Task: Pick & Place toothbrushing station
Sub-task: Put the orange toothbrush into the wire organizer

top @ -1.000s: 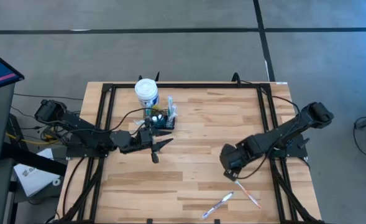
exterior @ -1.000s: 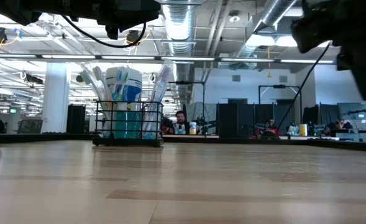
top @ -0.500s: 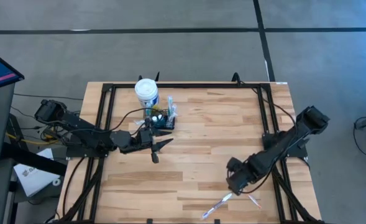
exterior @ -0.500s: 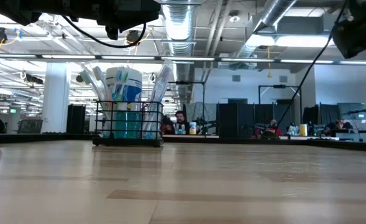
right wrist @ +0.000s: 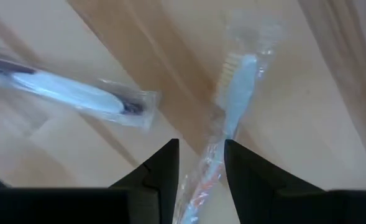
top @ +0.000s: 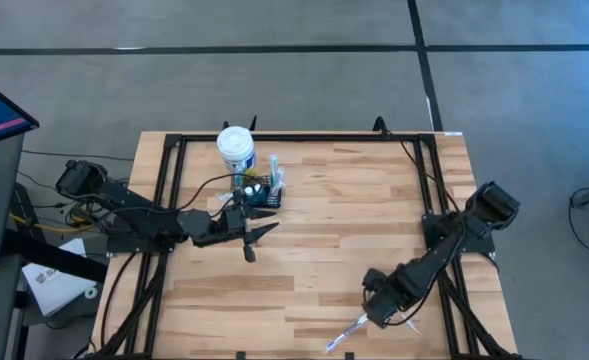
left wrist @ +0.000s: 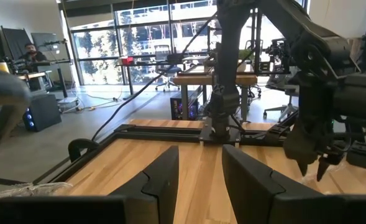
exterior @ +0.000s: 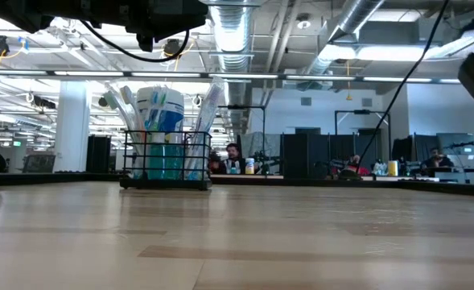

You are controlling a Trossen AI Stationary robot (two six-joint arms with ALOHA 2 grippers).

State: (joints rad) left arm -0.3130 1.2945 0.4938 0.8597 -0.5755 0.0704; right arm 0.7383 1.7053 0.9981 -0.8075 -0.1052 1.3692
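The toothbrushing station (top: 262,190), a small black wire caddy with toothbrushes and a tube standing in it, rests on the table's far left next to a white blue-labelled tub (top: 236,147); the low view shows the caddy (exterior: 166,157) from the side. My left gripper (top: 254,236) hovers open and level just near of the caddy, nothing between its fingers (left wrist: 198,180). My right gripper (top: 376,303) points down, open, above two wrapped toothbrushes at the near right. In its wrist view a light-blue wrapped toothbrush (right wrist: 232,93) runs into the gap between the fingers (right wrist: 200,168); a second wrapped toothbrush (right wrist: 77,93) lies beside it.
A black frame rail (top: 294,138) runs round the table's edges. One wrapped toothbrush (top: 350,330) lies close to the near edge, another (top: 408,323) just right of my right gripper. The middle of the wooden table is bare. People and desks show far behind in the room.
My right gripper has swung toward the table's near edge and come down over the wrapped toothbrushes, still open. The arm has left most of the low view's upper right.
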